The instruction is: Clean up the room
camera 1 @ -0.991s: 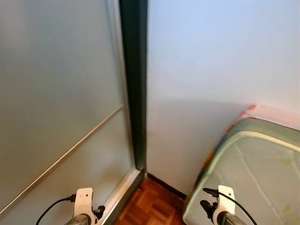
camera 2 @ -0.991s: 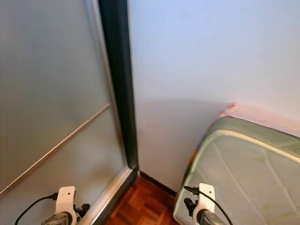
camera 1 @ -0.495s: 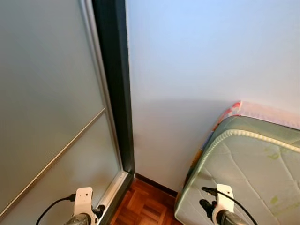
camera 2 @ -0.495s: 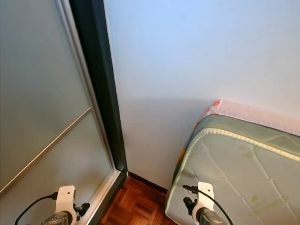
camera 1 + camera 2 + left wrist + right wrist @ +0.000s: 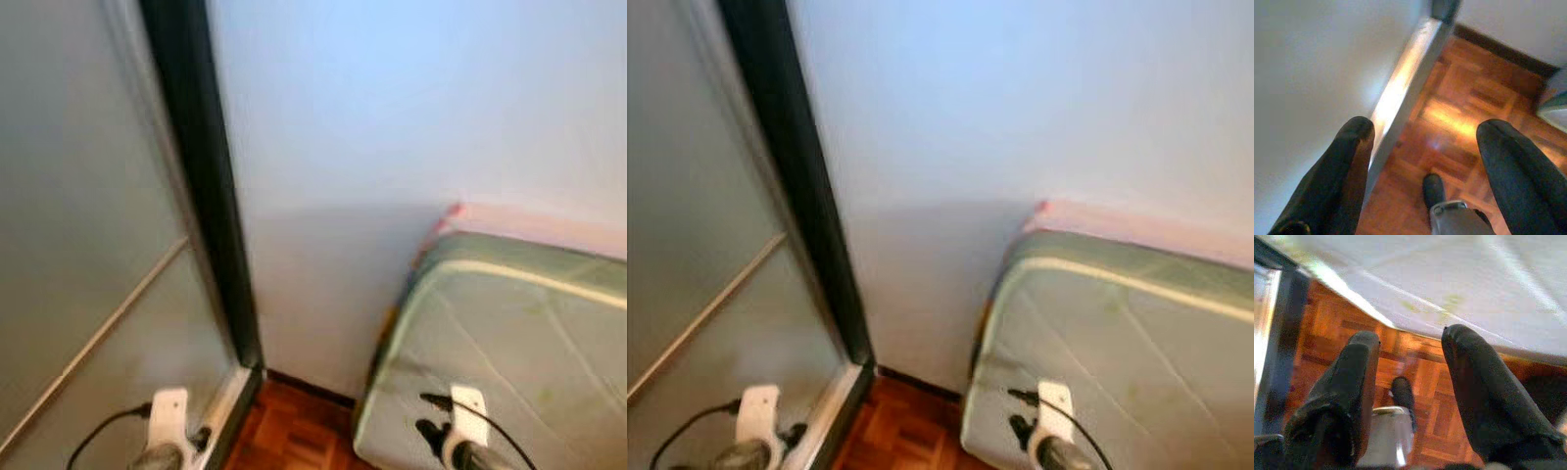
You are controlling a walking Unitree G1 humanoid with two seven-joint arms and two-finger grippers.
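A pale green quilted mattress (image 5: 509, 362) with a lighter piped edge stands on edge at the right, leaning against the white wall (image 5: 392, 127); a pinkish strip along its top edge may be bedding, though the blur makes it hard to say. Parquet floor (image 5: 1459, 127) shows near its corner. At left stands a frosted sliding door (image 5: 78, 245) (dark frame, metal bottom track). The left gripper (image 5: 1422, 161) hangs low over the track and floor, jaws open and empty. The right gripper (image 5: 1410, 377) hangs by the mattress edge, jaws likewise apart, holding nothing.
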